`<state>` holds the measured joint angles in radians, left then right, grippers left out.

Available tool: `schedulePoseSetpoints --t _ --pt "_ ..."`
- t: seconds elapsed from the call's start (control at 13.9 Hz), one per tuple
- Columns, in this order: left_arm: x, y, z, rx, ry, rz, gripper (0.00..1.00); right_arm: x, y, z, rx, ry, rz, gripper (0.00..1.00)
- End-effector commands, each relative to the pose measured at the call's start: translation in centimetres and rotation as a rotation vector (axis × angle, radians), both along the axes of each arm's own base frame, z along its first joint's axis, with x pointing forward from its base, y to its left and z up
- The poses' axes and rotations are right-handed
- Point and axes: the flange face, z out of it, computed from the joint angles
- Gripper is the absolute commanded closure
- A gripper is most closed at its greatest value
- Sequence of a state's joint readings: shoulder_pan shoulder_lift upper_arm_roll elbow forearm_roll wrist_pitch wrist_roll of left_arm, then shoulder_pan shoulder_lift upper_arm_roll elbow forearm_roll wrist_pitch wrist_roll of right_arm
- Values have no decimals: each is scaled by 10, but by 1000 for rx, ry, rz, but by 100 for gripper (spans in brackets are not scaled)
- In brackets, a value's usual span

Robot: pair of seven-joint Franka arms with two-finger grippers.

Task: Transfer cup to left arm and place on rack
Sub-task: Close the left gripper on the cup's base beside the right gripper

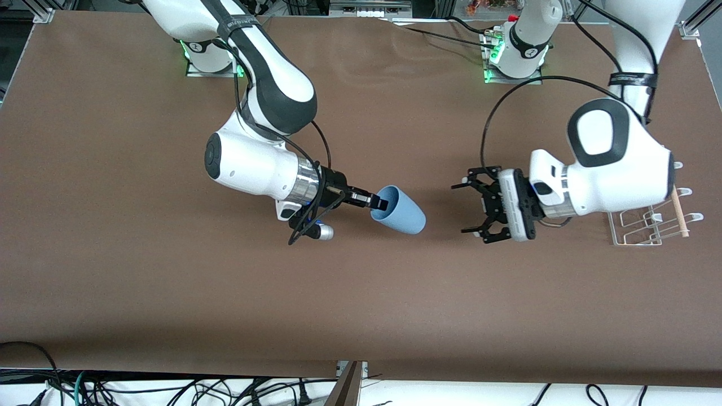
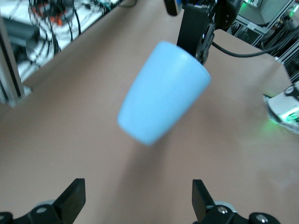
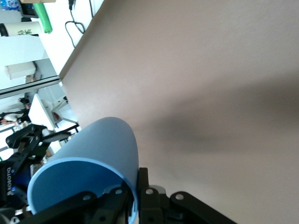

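My right gripper [image 1: 381,204] is shut on the rim of the light-blue cup [image 1: 400,211] and holds it on its side above the middle of the table, its closed base toward the left arm. In the right wrist view one finger is inside the cup [image 3: 93,163] and one outside. My left gripper [image 1: 472,207] is open and empty, a short gap from the cup's base, fingers pointing at it. In the left wrist view the cup [image 2: 161,93] hangs ahead of the spread fingertips [image 2: 74,196]. The white wire rack [image 1: 648,223] with its wooden dowel sits at the left arm's end, partly hidden by the left arm.
The brown table [image 1: 169,293] is bare around both grippers. Cables [image 1: 169,389] lie below the table's front edge. The arm bases [image 1: 516,56] stand at the back edge.
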<state>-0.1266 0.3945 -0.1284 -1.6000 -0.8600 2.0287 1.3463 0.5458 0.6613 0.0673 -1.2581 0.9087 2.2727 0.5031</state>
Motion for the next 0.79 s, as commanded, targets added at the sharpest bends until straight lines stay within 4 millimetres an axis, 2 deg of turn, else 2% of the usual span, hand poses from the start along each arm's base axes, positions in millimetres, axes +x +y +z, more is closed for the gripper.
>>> schedulePoseSetpoints --t 0.0,0.14,0.36,0.43,0.72 --pt "3 -14 14 -20 -152 -70 0 3 10 13 75 22 -29 100" --pt "1 -17 19 -21 -201 -109 0 2 12 17 99 31 -35 100" --pt "-5 -52 29 -35 -293 -128 1 -1 16 17 107 38 -32 100" --pt "-5 -57 32 -36 -309 -119 2 -2 18 17 113 41 -30 100" --pt "-7 -62 25 -38 -319 -129 3 -4 22 19 120 37 -37 100"
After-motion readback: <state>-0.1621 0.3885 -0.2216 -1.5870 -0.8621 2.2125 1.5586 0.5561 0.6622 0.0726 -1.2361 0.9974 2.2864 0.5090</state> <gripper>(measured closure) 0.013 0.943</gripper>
